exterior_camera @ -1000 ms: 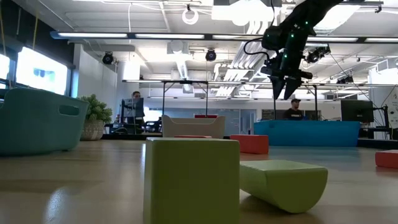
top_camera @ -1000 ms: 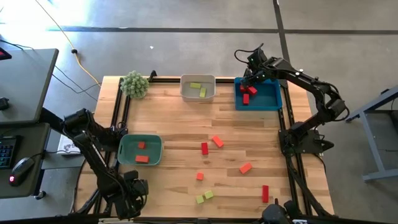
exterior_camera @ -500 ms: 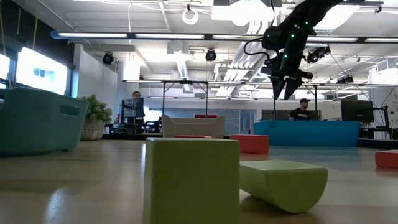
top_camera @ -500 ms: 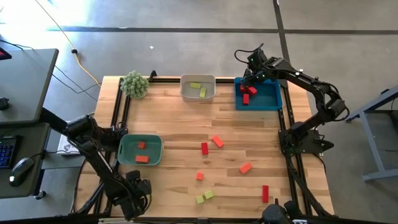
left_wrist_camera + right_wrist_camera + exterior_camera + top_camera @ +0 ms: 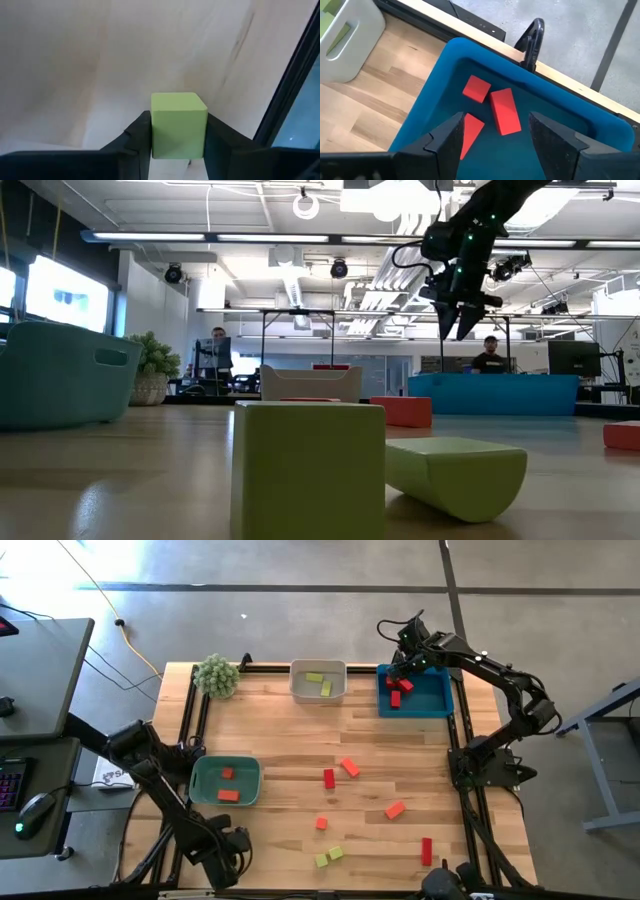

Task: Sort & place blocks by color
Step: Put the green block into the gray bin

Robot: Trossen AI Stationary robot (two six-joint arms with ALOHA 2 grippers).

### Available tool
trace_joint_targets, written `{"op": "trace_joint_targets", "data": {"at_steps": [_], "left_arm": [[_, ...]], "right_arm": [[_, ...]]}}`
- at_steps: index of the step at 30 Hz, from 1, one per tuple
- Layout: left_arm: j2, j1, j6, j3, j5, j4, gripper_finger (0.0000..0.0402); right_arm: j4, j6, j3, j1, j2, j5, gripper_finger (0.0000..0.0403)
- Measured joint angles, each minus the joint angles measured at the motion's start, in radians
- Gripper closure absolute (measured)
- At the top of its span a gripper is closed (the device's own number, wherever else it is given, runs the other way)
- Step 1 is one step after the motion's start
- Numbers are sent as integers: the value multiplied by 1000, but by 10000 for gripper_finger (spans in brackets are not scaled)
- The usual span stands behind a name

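Note:
My left gripper (image 5: 237,846) is at the table's near left corner, shut on a yellow-green cube block (image 5: 178,123); the high view hides that block under the gripper. My right gripper (image 5: 495,131) hangs open over the blue tray (image 5: 440,698), which holds red blocks (image 5: 504,111). Loose on the wood lie red blocks (image 5: 329,778), orange blocks (image 5: 395,809) and two yellow-green blocks (image 5: 328,857). The white tray (image 5: 318,692) holds yellow-green blocks, and the teal tray (image 5: 200,782) holds orange ones. My left gripper pinches the yellow-green cube by two opposite side faces (image 5: 156,126), one finger (image 5: 139,134) on each side. The cube sits square between the fingers, one face toward the wrist camera. Whether it rests on the wood or hangs clear, I cannot tell.
A fuzzy green plant (image 5: 216,675) stands at the far left corner. Black rails (image 5: 190,720) run along the table's left and right sides. In the low view the two near yellow-green blocks (image 5: 308,470) fill the foreground. People (image 5: 218,345) show in the room behind.
My left gripper has gone a little toward the table's right edge along the near edge, its arm swinging with it. My right gripper has kept still over the blue tray.

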Motion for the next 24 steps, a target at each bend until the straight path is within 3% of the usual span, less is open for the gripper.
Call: {"op": "trace_joint_targets", "data": {"at_steps": [12,17,24], "left_arm": [[-246,112,-28,0,-35,-67,297],[-361,216,29,0,-130,-165,297],[-491,465,215,0,-314,-197,297]], "right_arm": [[0,-32,0,0,0,-93,192],[5,-49,0,0,0,-95,192],[18,-78,0,0,0,-96,192]]}}
